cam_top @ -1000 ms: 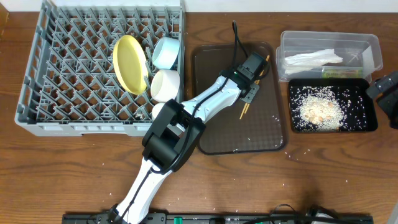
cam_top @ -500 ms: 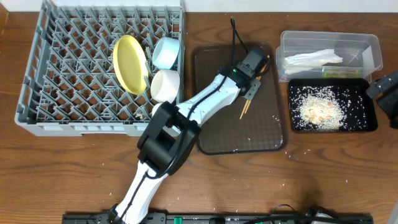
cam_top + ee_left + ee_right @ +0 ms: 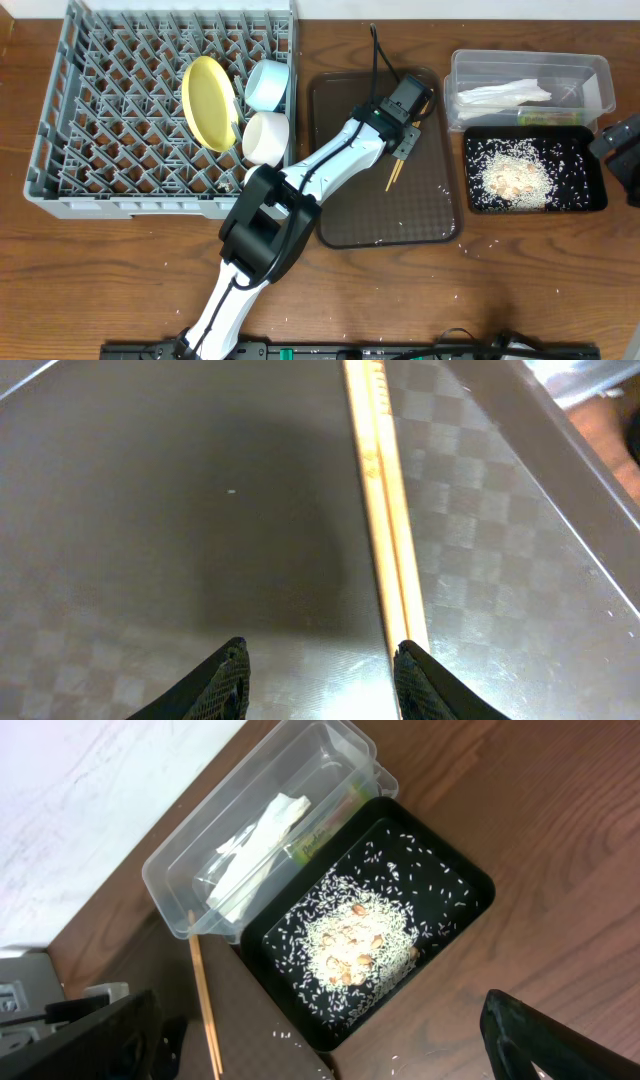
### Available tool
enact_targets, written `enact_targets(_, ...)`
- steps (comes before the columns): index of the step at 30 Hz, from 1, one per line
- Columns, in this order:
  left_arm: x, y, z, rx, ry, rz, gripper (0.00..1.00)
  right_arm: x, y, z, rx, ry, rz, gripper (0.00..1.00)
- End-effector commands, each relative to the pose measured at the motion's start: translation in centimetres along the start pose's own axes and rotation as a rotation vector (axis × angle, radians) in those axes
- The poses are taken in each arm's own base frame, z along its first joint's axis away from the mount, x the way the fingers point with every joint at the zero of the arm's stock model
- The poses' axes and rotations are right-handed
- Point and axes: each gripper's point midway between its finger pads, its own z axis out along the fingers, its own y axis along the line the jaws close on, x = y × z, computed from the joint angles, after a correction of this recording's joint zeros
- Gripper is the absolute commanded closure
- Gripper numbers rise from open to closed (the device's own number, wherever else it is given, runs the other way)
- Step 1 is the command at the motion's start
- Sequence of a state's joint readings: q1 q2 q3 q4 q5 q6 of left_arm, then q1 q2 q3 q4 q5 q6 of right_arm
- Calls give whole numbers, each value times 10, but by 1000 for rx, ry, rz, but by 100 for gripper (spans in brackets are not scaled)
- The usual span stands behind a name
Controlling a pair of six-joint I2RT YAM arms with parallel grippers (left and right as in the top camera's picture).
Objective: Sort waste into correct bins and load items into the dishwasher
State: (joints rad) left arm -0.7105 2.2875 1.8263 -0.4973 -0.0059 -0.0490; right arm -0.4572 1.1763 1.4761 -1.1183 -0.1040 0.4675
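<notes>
My left gripper (image 3: 404,147) is open and low over the brown serving tray (image 3: 440,215). The pair of wooden chopsticks (image 3: 393,178) lies on the tray. In the left wrist view the chopsticks (image 3: 385,510) run right at the right fingertip, not between the open jaws (image 3: 322,680). The yellow plate (image 3: 208,103), light-blue bowl (image 3: 267,85), white bowl (image 3: 266,137) and small white cup (image 3: 253,177) stand in the grey dish rack (image 3: 120,120). My right gripper (image 3: 320,1020) is wide open and empty above the black tray (image 3: 460,885) of rice (image 3: 350,945).
The clear tub (image 3: 590,70) at the back right holds the white napkin (image 3: 505,95) and the printed wrapper (image 3: 548,117). The black tray (image 3: 470,170) sits just in front of it. Loose rice grains dot the serving tray and the wooden table.
My left gripper has risen slightly above the serving tray. The right arm has not moved.
</notes>
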Motion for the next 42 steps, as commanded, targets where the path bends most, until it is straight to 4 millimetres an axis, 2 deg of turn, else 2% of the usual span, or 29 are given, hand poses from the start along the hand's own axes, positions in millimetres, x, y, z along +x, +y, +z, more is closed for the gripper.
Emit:
enact_targets(1, 6, -11, 9, 45, 20, 57, 51, -2, -2, -1, 4, -4, 18, 1)
enact_targets(18, 7, -11, 11, 44, 20, 54, 51, -2, -2, -1, 4, -4, 18, 1)
enact_targets(42, 17, -10, 23, 45, 12, 54, 51, -2, -2, -1, 4, -5, 18, 1)
